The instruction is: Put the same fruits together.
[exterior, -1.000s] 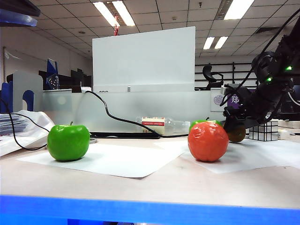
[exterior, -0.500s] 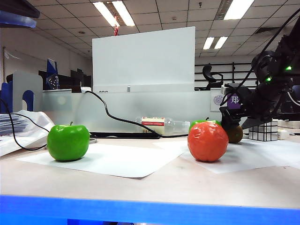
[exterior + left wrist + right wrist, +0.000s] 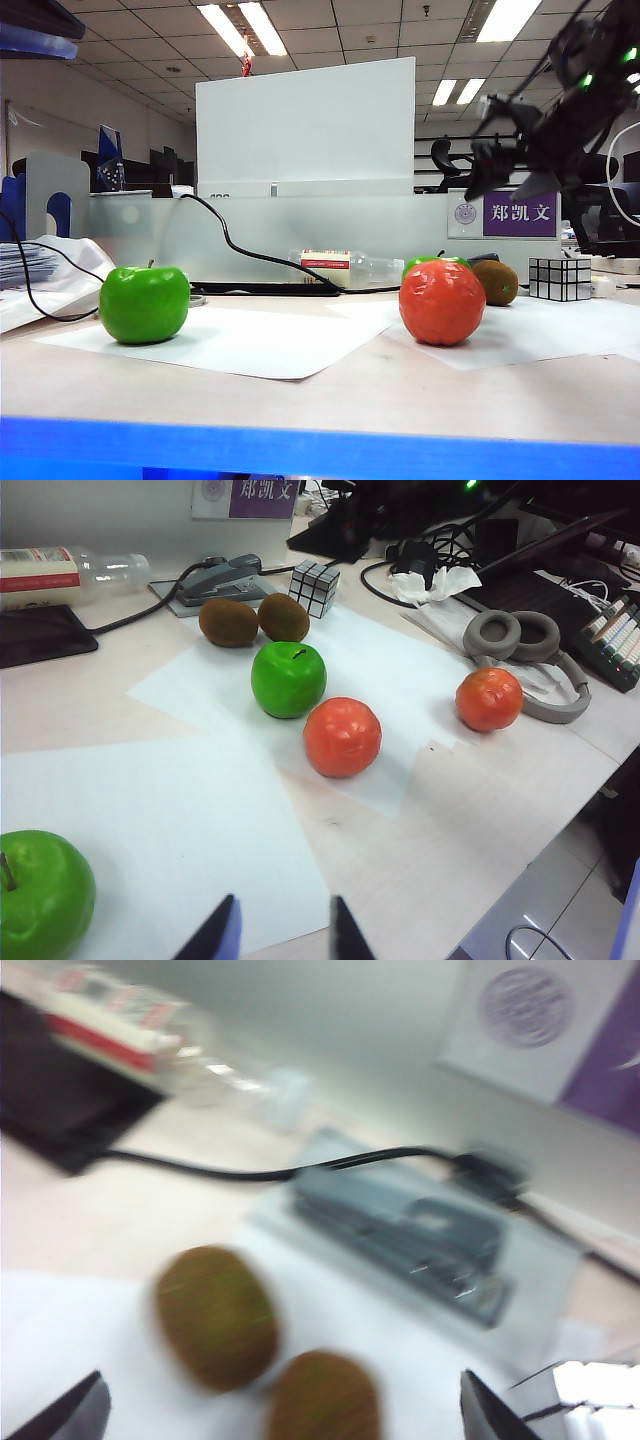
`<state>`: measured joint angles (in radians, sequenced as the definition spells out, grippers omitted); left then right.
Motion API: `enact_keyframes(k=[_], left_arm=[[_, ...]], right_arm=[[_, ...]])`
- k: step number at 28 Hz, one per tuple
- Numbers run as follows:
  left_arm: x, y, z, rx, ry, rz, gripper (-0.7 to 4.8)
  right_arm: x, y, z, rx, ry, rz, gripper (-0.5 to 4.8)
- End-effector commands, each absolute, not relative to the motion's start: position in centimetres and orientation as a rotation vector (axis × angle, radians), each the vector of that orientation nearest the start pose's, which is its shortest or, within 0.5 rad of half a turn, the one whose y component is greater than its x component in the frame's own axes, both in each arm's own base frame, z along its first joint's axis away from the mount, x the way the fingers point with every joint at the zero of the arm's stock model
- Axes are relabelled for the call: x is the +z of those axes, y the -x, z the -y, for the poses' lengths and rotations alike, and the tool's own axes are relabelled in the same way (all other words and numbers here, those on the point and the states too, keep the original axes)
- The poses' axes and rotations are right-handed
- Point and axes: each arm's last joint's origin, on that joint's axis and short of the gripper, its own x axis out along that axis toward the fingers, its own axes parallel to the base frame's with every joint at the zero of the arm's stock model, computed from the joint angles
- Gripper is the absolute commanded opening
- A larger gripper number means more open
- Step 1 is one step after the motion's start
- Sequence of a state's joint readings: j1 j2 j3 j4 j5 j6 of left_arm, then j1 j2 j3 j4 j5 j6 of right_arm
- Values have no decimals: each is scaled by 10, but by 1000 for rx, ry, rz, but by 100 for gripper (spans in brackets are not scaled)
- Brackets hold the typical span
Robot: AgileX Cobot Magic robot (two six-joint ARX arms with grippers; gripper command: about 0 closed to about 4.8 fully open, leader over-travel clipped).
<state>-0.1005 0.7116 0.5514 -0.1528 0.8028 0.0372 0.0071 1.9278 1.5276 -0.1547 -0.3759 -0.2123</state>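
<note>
Already both kiwis (image 3: 256,621) sit touching; apples (image 3: 288,678) remain apart. Right gripper (image 3: 510,165) hangs above them, fingers spread empty; left gripper (image 3: 283,938) hovers, fingers parted, empty.

Lighting: bright, even, from fluorescent ceiling panels (image 3: 243,27). Shadows: soft, short. Glare: small highlights on the glossy green apple (image 3: 144,304) and the orange-red round fruit (image 3: 442,302). Exterior view: sharp, dark right arm smeared. Left wrist view: clear. Right wrist view: heavily motion-blurred; two brown fuzzy kiwis (image 3: 216,1331), grey stapler (image 3: 410,1238) smeared.
</note>
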Motion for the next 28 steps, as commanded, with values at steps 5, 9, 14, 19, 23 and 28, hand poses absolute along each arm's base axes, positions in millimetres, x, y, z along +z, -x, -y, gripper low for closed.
enact_keyframes(k=[5, 9, 14, 19, 23, 28], left_arm=[[278, -154, 36, -904, 37, -198, 294], [283, -157, 35, -839, 11, -143, 468], [283, -170, 37, -850, -2, -99, 474], [271, -189, 54, -954, 17, -131, 479], [257, -202, 81, -1067, -20, -131, 479], [241, -205, 121, -1144, -48, -152, 479]], right_arm=[[304, -397, -32, 609, 52, -593, 479], [317, -369, -49, 654, 86, -585, 479], [329, -333, -64, 692, 110, -573, 479], [336, -292, -67, 696, 129, -553, 479], [347, -255, -60, 684, 113, -506, 479], [359, -222, -53, 641, 127, -469, 479]])
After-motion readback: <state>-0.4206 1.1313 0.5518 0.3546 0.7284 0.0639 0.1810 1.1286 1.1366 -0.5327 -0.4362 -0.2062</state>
